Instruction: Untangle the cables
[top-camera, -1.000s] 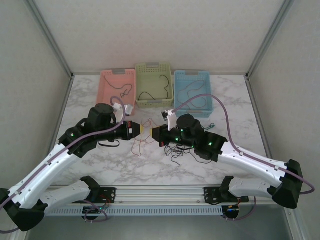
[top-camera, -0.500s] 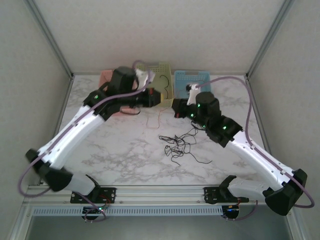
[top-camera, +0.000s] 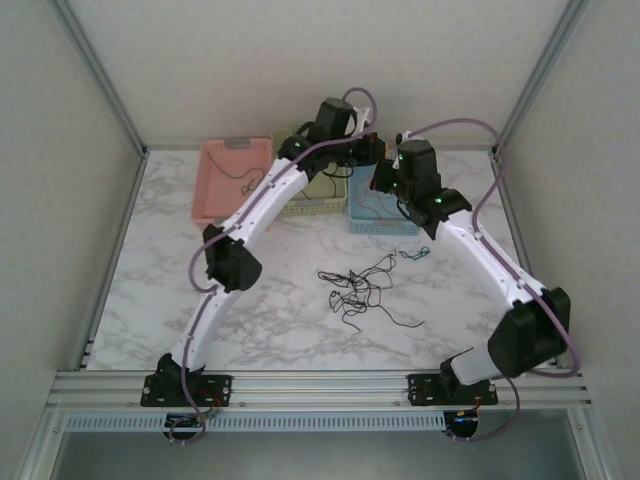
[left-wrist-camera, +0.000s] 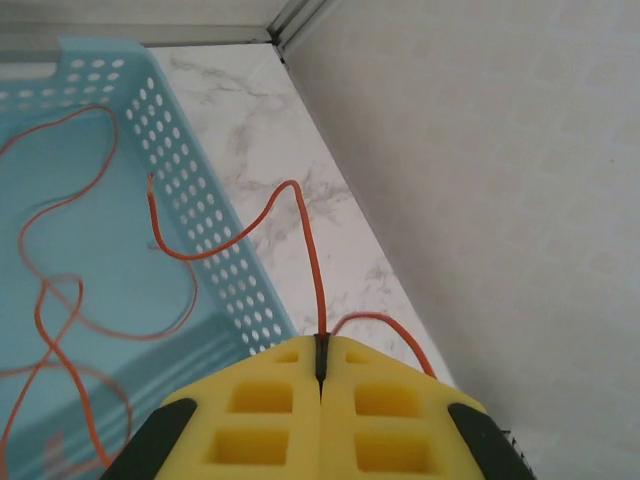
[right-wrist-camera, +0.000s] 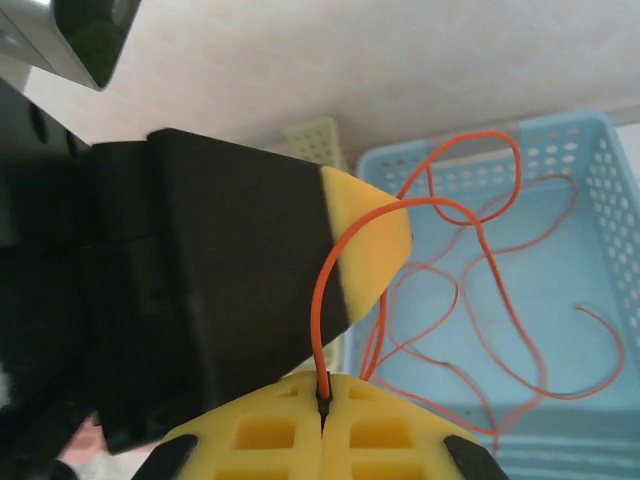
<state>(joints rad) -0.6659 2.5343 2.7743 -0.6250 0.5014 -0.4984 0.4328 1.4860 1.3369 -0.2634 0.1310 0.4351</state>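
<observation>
My left gripper (left-wrist-camera: 322, 352) is shut on a thin red-orange cable (left-wrist-camera: 308, 240), which rises from the pinch and droops over the wall of the blue basket (left-wrist-camera: 205, 215). My right gripper (right-wrist-camera: 322, 398) is shut on the same red-orange cable (right-wrist-camera: 322, 300), right next to the left gripper's yellow fingertip (right-wrist-camera: 378, 238). More red-orange loops (right-wrist-camera: 500, 270) lie inside the blue basket (right-wrist-camera: 605, 190). From above, the left gripper (top-camera: 370, 150) and right gripper (top-camera: 382, 180) meet at the back over the baskets. A tangle of black cables (top-camera: 360, 290) lies mid-table, with a short green cable (top-camera: 415, 253) beside it.
A pink basket (top-camera: 212, 190) holding a dark cable (top-camera: 247, 178), a green basket (top-camera: 305, 207) and the blue basket (top-camera: 385, 226) line the back edge. Walls close in behind and to the right of the baskets. Both arms stretch from the front of the table to the back.
Both arms have swung from mid-table to the back, carrying the red-orange cable from beside the tangle and over the blue basket. The black tangle stays on the table.
</observation>
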